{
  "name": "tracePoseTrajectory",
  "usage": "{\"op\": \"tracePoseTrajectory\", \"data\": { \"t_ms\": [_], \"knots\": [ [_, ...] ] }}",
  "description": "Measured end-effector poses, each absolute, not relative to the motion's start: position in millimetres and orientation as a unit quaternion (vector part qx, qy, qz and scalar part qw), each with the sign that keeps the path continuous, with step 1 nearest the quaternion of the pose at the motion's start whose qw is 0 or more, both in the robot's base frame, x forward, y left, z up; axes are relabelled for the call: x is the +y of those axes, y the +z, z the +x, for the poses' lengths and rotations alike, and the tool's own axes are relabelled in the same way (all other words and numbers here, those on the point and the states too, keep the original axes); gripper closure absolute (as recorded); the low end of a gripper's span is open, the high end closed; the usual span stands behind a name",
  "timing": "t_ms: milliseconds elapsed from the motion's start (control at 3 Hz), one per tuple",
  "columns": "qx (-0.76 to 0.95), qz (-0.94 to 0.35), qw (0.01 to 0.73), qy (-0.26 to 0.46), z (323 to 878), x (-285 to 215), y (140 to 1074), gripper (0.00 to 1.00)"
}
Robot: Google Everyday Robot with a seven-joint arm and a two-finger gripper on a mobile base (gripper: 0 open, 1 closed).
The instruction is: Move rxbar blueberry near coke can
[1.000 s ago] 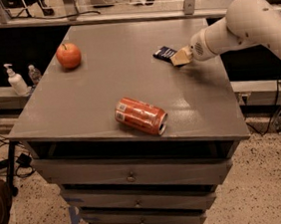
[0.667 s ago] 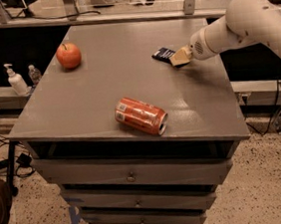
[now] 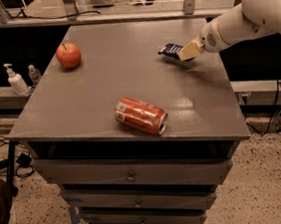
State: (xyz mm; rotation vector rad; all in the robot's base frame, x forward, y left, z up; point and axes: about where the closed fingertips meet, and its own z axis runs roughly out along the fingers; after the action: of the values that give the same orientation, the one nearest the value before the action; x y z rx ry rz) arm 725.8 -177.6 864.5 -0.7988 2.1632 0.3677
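The rxbar blueberry point(image 3: 169, 49), a dark navy wrapper with white lettering, is at the back right of the grey table point(image 3: 103, 88). My gripper point(image 3: 188, 50) reaches in from the right and is shut on the bar's right end, holding it just above the tabletop; its left end sticks out free. The coke can point(image 3: 141, 116), red-orange with white markings, lies on its side near the table's front edge, well in front of and left of the bar. Its silver end faces front right.
A round orange-red apple point(image 3: 68, 55) sits at the back left of the table. A white pump bottle point(image 3: 15, 81) and a small clear bottle point(image 3: 35, 73) stand on a ledge to the left. Drawers point(image 3: 130, 175) are below the tabletop.
The bar and my gripper have shifted slightly up and to the right. The can and the apple have not moved.
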Motion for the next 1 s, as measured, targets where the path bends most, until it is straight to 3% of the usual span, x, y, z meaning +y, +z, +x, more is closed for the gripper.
{"op": "tracePoseTrajectory", "data": {
  "t_ms": [1000],
  "knots": [
    [0.814,-0.409,0.371,0.182,651.2,-220.6,885.2,1.00]
  ]
}}
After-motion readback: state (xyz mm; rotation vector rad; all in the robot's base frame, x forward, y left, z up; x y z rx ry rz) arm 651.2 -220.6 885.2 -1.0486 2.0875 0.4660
